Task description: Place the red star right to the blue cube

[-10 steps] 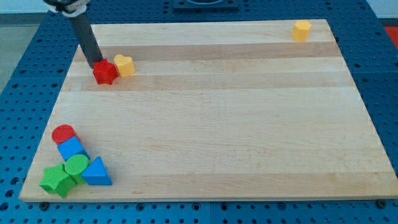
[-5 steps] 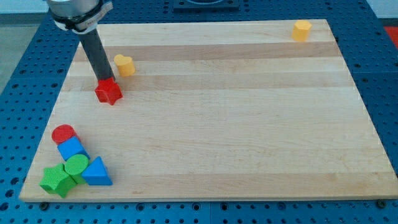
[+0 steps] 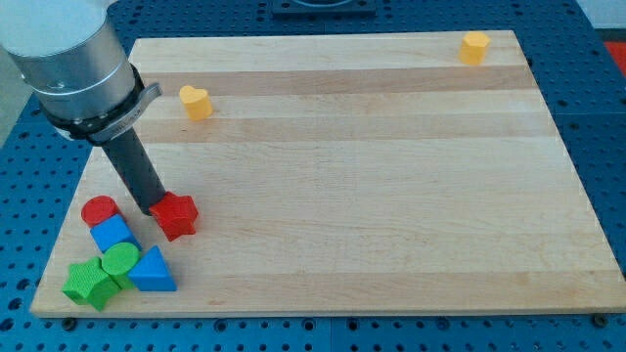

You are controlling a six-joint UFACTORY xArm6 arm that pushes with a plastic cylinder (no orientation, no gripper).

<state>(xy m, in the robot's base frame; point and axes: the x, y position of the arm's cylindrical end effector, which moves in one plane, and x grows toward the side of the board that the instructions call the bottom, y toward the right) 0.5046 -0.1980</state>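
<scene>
The red star lies on the wooden board near the lower left, a little right of and slightly above the blue cube. My tip touches the star's upper left side. The blue cube sits in a cluster, with a red cylinder just above it, a green cylinder below it, a blue triangle to its lower right and a green star-like block at the lower left.
A yellow heart lies at the upper left of the board. A yellow block sits at the top right corner. The arm's grey body fills the view's upper left.
My tip has pushed the red star down the board, away from the yellow heart, to a spot beside the cluster with the blue cube. The other blocks have not moved.
</scene>
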